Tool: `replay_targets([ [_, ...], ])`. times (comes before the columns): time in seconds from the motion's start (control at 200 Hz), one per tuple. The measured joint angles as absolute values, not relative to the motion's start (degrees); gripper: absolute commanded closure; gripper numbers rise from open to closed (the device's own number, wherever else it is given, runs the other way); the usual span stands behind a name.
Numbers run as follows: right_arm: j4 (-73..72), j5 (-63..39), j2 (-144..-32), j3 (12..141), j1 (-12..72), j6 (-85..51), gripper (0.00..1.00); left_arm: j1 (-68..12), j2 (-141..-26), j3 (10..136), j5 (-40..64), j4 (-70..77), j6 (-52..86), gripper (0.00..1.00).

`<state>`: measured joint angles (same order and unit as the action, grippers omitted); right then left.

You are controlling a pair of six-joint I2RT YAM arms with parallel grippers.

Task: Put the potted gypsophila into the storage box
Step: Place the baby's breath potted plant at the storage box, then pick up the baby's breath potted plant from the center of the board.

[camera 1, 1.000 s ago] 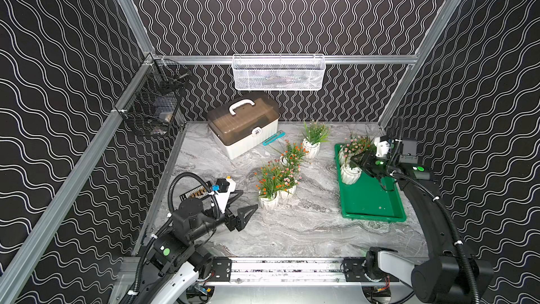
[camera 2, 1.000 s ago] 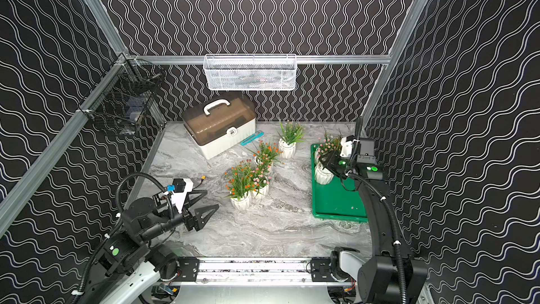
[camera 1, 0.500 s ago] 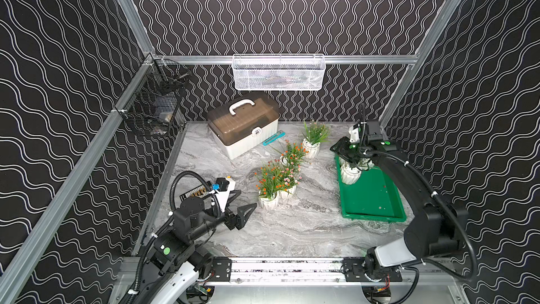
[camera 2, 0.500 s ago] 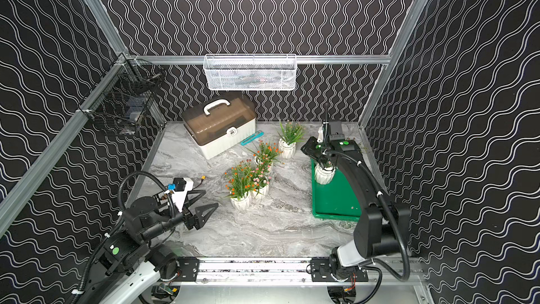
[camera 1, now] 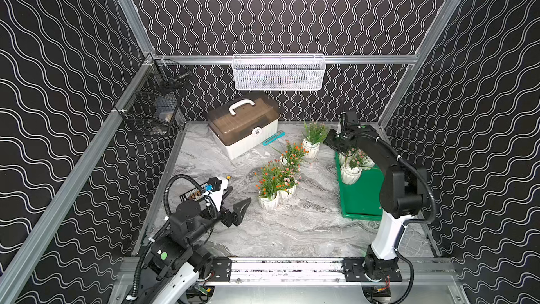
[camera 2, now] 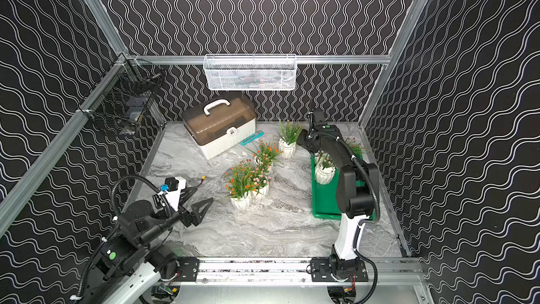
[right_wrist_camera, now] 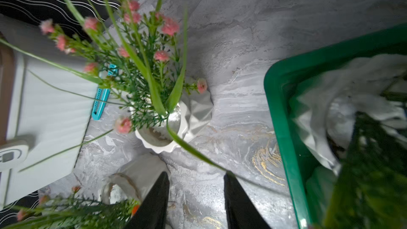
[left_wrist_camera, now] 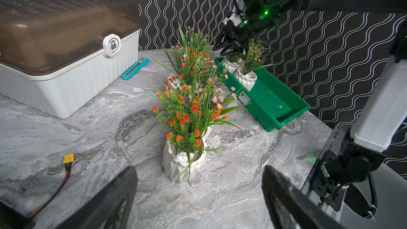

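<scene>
Tabletop [camera 1: 292,229], grey marble, carries storage box [camera 1: 361,197] on right arm's side; two potted gypsophila [camera 1: 350,174] stand in its far end, four more pots [camera 1: 268,202] on bare marble. Left tool [camera 1: 241,194] gapes wide, empty; right tool [camera 1: 328,141] part-open, empty, hovers beside rearmost pot [camera 1: 311,149].

Pretty clearly a robot lab test cell, not a home: aluminium frame [camera 1: 365,59] holding black wavy-print panels [camera 1: 263,10], a marble-look tabletop [camera 1: 292,229], a left arm [camera 1: 187,223] and right arm [camera 1: 394,188] mounted on a rail [camera 1: 292,267] up front, plus a white basket [camera 1: 277,74] and black basket [camera 1: 152,106] hung on the frame.
</scene>
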<state>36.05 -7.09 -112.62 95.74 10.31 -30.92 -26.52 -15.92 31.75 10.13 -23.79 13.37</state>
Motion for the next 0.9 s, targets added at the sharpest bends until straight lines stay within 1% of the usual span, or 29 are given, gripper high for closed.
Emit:
replay_targets([
  [0.27,37.2,-6.8,-119.0,99.5,10.7,-30.9,0.59,-26.2,-12.9,30.5,10.3,-23.0,13.1,0.07],
  [0.691,36.4,-8.7,-118.1,98.3,11.7,-31.3,0.61,-25.2,-14.9,30.6,13.1,-22.7,12.1,0.08],
  [0.901,36.4,-8.7,-121.2,102.1,11.8,-31.2,0.63,-25.1,-15.3,30.6,13.5,-22.8,12.1,0.08],
])
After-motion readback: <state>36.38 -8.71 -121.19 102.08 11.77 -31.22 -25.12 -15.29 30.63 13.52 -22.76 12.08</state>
